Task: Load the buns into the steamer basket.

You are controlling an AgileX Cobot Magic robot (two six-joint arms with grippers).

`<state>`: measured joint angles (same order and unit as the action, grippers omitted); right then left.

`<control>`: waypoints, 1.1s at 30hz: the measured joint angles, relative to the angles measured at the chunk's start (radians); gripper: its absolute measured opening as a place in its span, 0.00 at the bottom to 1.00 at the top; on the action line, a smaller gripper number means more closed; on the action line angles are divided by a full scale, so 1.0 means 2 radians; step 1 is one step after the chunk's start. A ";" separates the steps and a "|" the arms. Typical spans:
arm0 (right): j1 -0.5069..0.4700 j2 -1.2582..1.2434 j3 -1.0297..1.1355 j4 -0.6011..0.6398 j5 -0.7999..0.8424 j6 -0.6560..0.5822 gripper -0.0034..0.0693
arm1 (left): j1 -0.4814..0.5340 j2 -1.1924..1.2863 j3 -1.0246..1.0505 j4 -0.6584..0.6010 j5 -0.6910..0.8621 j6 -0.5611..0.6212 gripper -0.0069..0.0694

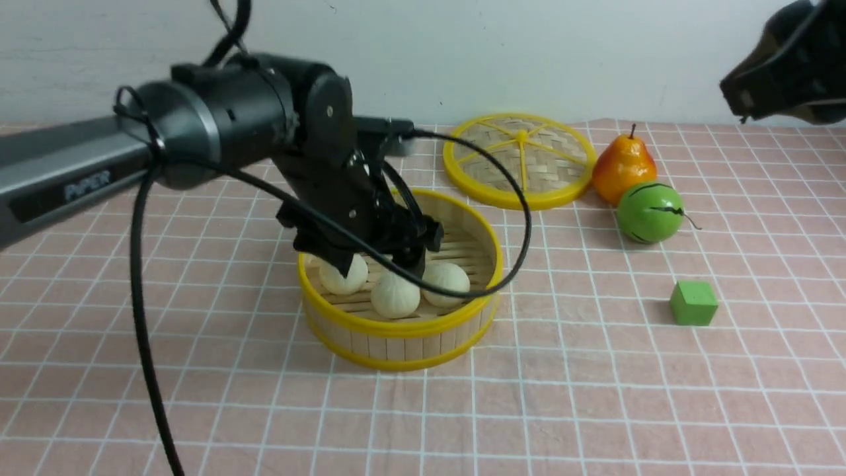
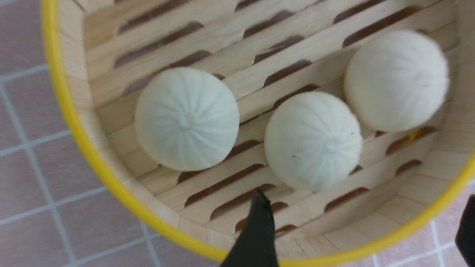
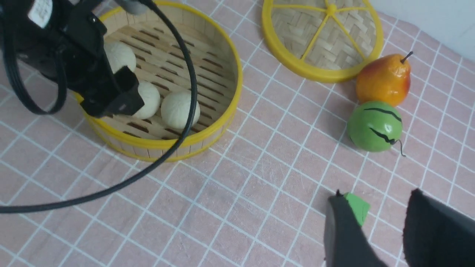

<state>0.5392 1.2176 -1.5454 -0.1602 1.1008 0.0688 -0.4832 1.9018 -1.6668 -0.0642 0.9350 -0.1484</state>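
All three buns lie inside the steamer basket, close together on the slats near its front wall. The left gripper hangs just above them, jaws apart and empty. It seems to touch no bun, but the arm hides part of them. The right gripper is well apart from the basket, over the green cube, jaws also apart, holding nothing.

Lid, pear, melon, grn cube
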 joint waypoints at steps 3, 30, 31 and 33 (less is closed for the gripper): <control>0.000 -0.055 0.043 0.002 -0.031 0.013 0.38 | 0.000 -0.053 -0.025 0.018 0.061 -0.008 0.83; 0.000 -0.373 0.346 0.050 -0.266 0.021 0.02 | 0.000 -0.783 0.564 0.105 -0.095 -0.116 0.07; 0.000 -0.373 0.347 0.050 -0.268 0.021 0.02 | 0.000 -0.791 0.571 0.107 -0.097 -0.117 0.07; 0.000 -0.373 0.348 0.050 -0.287 0.013 0.02 | 0.000 -0.816 0.594 0.116 -0.101 -0.124 0.07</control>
<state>0.5392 0.4713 -0.8500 -0.0608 0.5266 0.0940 -0.4832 0.2699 -0.4790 0.1671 0.7323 -0.3973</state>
